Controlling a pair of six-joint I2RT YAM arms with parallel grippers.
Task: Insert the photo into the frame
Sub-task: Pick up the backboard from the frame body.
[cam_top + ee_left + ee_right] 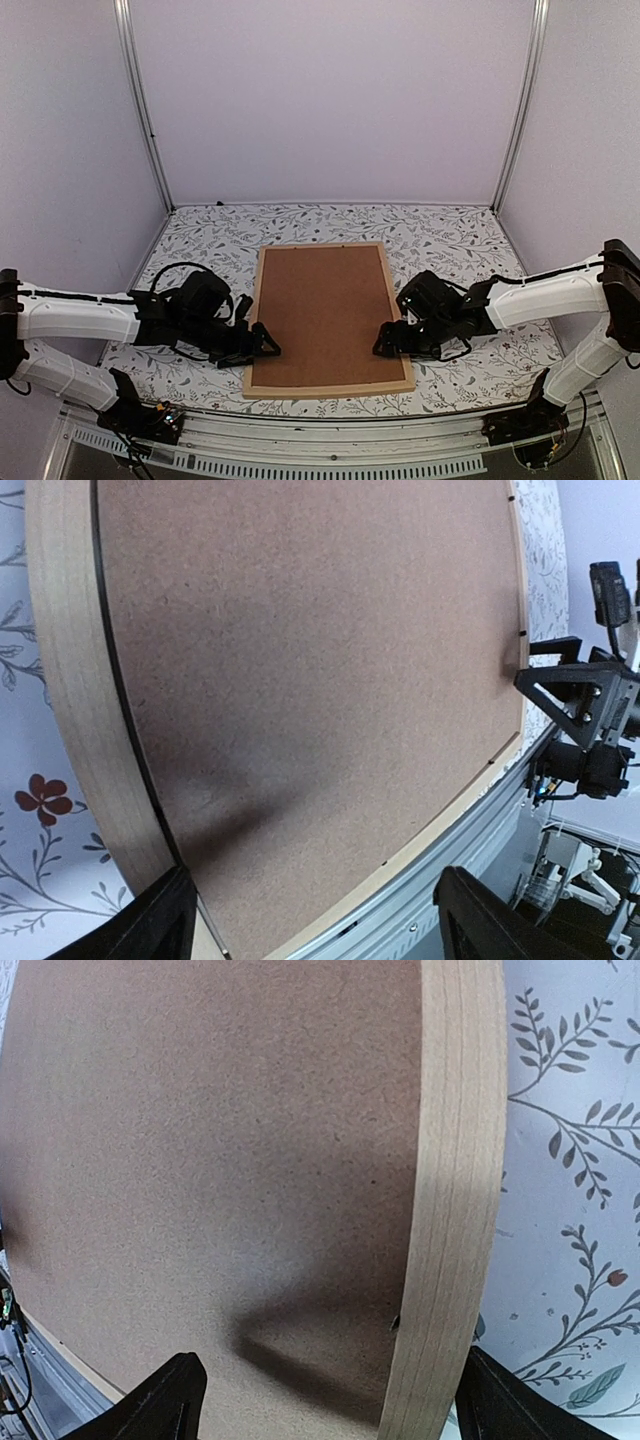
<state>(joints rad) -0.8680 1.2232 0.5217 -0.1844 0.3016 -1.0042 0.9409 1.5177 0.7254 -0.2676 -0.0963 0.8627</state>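
The frame [330, 388], thin light-wood bars, lies flat in the middle of the table with a plain brown backing board [325, 312] filling it. The photo is hidden. My left gripper [262, 345] is open at the frame's left bar near the front corner. The left wrist view shows that bar [70, 710], the board [320, 680] and my open left gripper [315, 920] above them. My right gripper [385, 345] is open at the right bar. In the right wrist view its fingers straddle the bar [455, 1190], one over the board [220, 1160], the right gripper [320, 1400] holding nothing.
A floral-patterned cloth [450, 240] covers the table. White enclosure walls with metal posts [145, 110] stand behind and at both sides. A metal rail [330, 430] runs along the near edge, just past the frame's front bar.
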